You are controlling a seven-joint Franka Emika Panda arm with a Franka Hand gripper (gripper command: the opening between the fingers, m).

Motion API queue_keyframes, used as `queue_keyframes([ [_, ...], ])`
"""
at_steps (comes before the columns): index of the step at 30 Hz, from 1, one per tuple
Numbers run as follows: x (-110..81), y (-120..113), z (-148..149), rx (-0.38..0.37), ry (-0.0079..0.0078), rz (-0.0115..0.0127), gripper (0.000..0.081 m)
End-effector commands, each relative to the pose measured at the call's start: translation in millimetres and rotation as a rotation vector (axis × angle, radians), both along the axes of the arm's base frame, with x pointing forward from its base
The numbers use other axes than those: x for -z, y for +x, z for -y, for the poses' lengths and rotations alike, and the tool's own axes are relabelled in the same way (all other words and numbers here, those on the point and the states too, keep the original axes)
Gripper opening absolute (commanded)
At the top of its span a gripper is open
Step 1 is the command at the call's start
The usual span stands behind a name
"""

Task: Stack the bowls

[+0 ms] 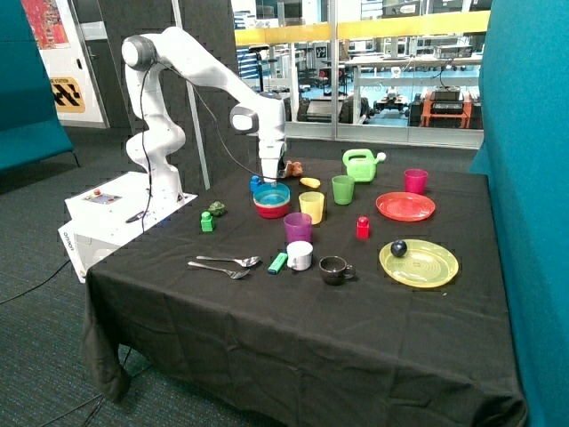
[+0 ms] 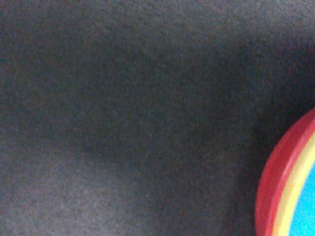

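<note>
The three bowls stand nested in one stack on the black cloth. In the outside view the blue bowl (image 1: 272, 194) is on top and the pink-red bowl (image 1: 271, 211) is at the bottom. In the wrist view the red rim (image 2: 275, 187), the yellow rim (image 2: 295, 196) and the blue inside (image 2: 306, 216) show as nested arcs at one corner. My gripper (image 1: 269, 181) hangs low over the far rim of the stack, close to the blue bowl. The wrist view shows mostly bare cloth.
A yellow cup (image 1: 312, 206) and a purple cup (image 1: 298, 228) stand close beside the stack. A green cup (image 1: 343, 189), a watering can (image 1: 360, 164), a red plate (image 1: 405, 206), a yellow plate (image 1: 419, 263) and spoons (image 1: 227, 263) are also on the table.
</note>
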State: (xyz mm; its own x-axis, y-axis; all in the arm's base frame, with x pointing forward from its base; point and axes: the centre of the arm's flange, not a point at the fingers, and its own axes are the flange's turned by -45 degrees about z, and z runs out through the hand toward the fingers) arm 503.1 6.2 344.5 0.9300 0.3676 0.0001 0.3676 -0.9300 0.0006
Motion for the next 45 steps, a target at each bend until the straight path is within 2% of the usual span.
queue_keyframes([
  [1,-1.0,-3,2,-0.001,0.0005,-0.0003,0.0645],
  [10,-2.9,-4,3,-0.001,0.0005,-0.0003,0.0673],
  [16,-7.9,-3,5,0.006,0.0005,-0.0003,0.0661],
  [33,-37.7,-4,11,0.03,0.0005,-0.0003,0.0567],
  [45,-61.7,-18,3,0.022,0.0005,-0.0003,0.0522],
])
